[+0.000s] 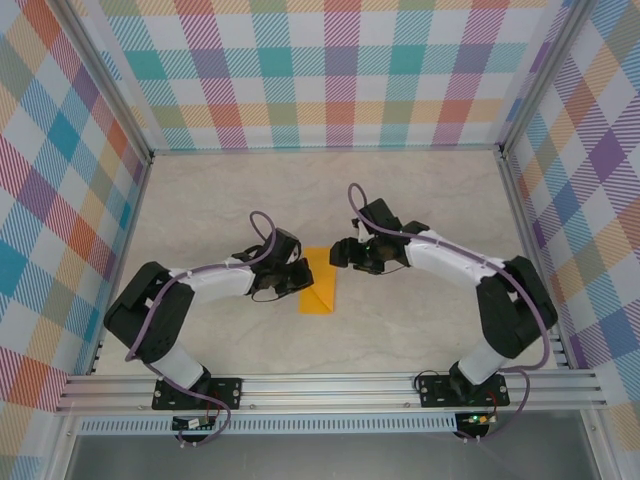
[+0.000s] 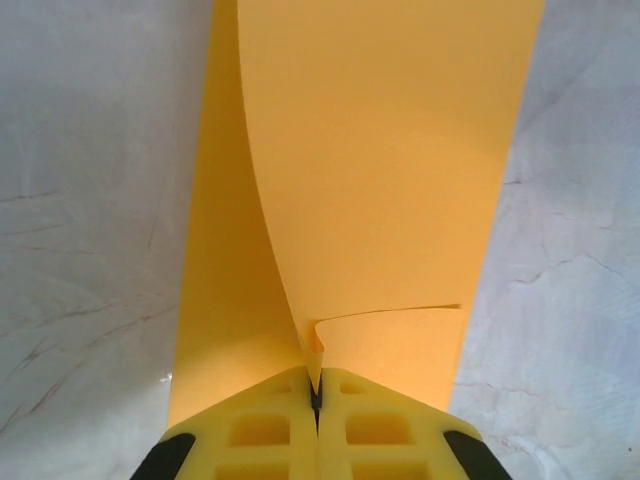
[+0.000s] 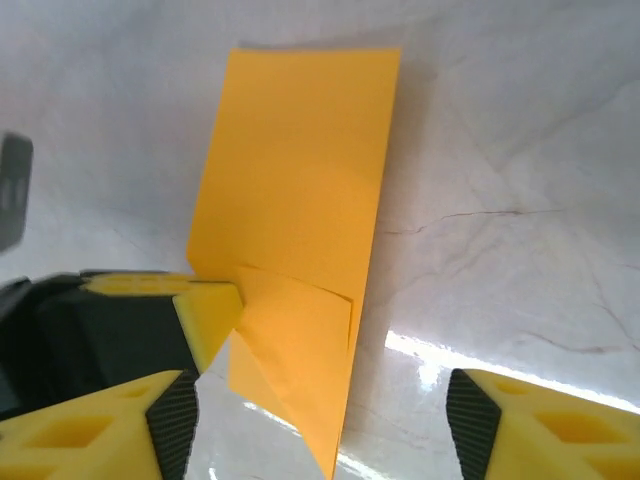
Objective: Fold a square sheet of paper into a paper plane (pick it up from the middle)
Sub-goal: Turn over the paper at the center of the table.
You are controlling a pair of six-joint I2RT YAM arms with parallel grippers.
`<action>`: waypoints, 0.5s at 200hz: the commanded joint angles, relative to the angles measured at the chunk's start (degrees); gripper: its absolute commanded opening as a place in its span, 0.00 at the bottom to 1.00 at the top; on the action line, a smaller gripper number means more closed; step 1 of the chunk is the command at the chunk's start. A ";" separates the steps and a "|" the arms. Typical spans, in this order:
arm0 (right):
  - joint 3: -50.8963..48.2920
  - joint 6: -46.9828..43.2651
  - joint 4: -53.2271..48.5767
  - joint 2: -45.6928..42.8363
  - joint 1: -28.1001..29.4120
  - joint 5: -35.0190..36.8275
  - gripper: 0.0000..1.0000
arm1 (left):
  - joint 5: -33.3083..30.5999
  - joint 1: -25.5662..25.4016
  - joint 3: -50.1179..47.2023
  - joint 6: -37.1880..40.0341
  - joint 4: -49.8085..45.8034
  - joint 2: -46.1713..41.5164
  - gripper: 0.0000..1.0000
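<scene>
Yellow fingers (image 2: 260,435) of the left gripper (image 2: 316,385) sit right at the bottom of the left wrist view. They're pressed flat together with a little ridge of the paper (image 2: 380,180) nipped between them, so that one's clamped on the sheet for sure. From the pinch the paper runs straight away from the gripper, long axis pointing up the frame. One layer curls up off the one under it, and the table (image 2: 90,250) shows on either side. Over in the right wrist view, the right gripper (image 3: 320,420) has its fingers (image 3: 520,420) spread wide with nothing held. The paper's (image 3: 300,200) pointy near end lies between them, with the long side heading away and a bit right. From the top, the paper (image 1: 322,285) lies mid-table between the two grippers, a narrow folded strip running near-to-far, slightly slanted. The left gripper (image 1: 292,278) is on its left edge about halfway along. The right gripper (image 1: 350,255) is just beside the far right corner, not touching as far as I can tell. My guess is the next fold hinges on the left pinning that edge while the right comes in across the short way.
</scene>
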 commanded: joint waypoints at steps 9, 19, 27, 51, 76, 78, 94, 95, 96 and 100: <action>-3.09 -0.08 -4.76 -6.09 -0.83 10.30 0.86 | -6.87 -0.49 7.03 8.29 -16.67 -6.59 0.04; -4.30 -0.12 -4.77 -8.00 -1.19 11.87 0.91 | -9.62 -0.80 10.02 10.46 -21.05 -7.77 0.04; -5.08 -0.07 -4.73 -9.41 -1.48 13.06 0.93 | -12.02 -0.97 12.47 12.13 -24.94 -8.41 0.04; -7.27 0.68 -4.88 -12.95 -2.44 15.13 0.98 | -20.41 -1.77 19.87 16.50 -35.48 -8.72 0.03; -8.84 1.64 -5.33 -15.35 -3.23 16.55 0.99 | -31.24 -3.36 26.39 19.24 -42.79 -6.78 0.03; -8.95 1.75 -5.36 -15.45 -3.31 16.63 0.99 | -32.21 -3.43 26.89 19.32 -43.38 -6.47 0.03; -9.80 2.42 -5.63 -16.39 -3.94 16.91 1.00 | -43.00 -5.53 30.90 19.34 -48.18 -3.33 0.03; -9.83 2.50 -5.63 -16.38 -3.99 16.93 1.00 | -43.56 -5.72 31.12 19.34 -48.43 -3.12 0.03; -9.89 2.58 -5.67 -16.42 -4.02 16.95 1.00 | -44.15 -5.82 31.35 19.34 -48.68 -2.89 0.03; -9.96 2.85 -5.76 -16.60 -4.12 17.03 1.00 | -46.31 -6.38 32.26 19.36 -49.62 -1.91 0.03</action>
